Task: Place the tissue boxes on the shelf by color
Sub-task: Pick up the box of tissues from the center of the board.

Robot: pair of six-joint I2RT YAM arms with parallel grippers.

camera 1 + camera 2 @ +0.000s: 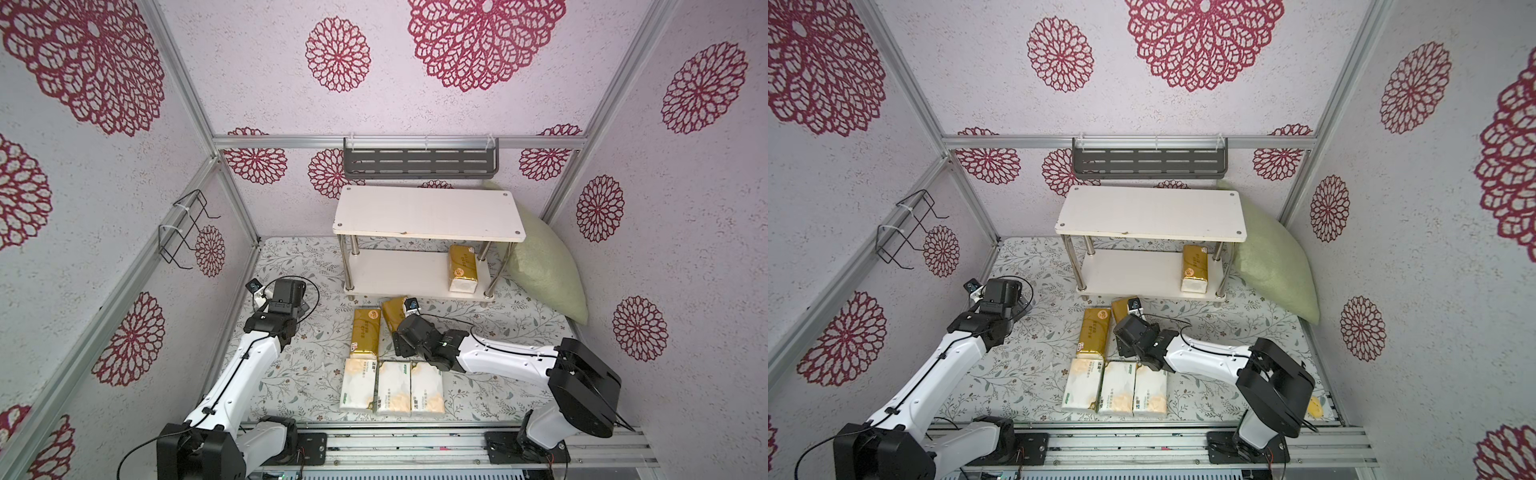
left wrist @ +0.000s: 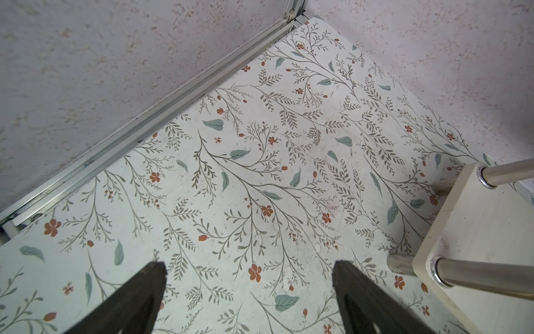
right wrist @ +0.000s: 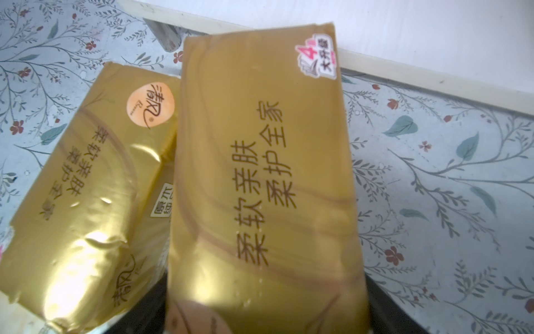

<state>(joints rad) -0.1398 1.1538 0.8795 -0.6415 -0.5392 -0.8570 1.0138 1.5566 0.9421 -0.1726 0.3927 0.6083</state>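
Observation:
The shelf [image 1: 428, 212] stands at the back, and one gold tissue box [image 1: 462, 268] lies on the right end of its lower board. My right gripper [image 3: 267, 303] is closing on a second gold tissue box [image 3: 260, 179], just in front of the shelf; black fingers [image 3: 387, 306] are at its sides. In both top views the wrist covers most of that box [image 1: 392, 311] [image 1: 1123, 307]. A third gold box [image 1: 365, 332] lies beside it on the table. Three white boxes [image 1: 392, 388] lie in a row at the front. My left gripper [image 2: 250, 271] hangs open and empty over the bare table, left of the shelf [image 2: 476, 231].
A pale green pillow [image 1: 544, 270] leans in the back right corner against the shelf. A dark grey slotted rack [image 1: 419, 160] hangs on the back wall and a black wire holder [image 1: 187, 228] on the left wall. Walls close in three sides.

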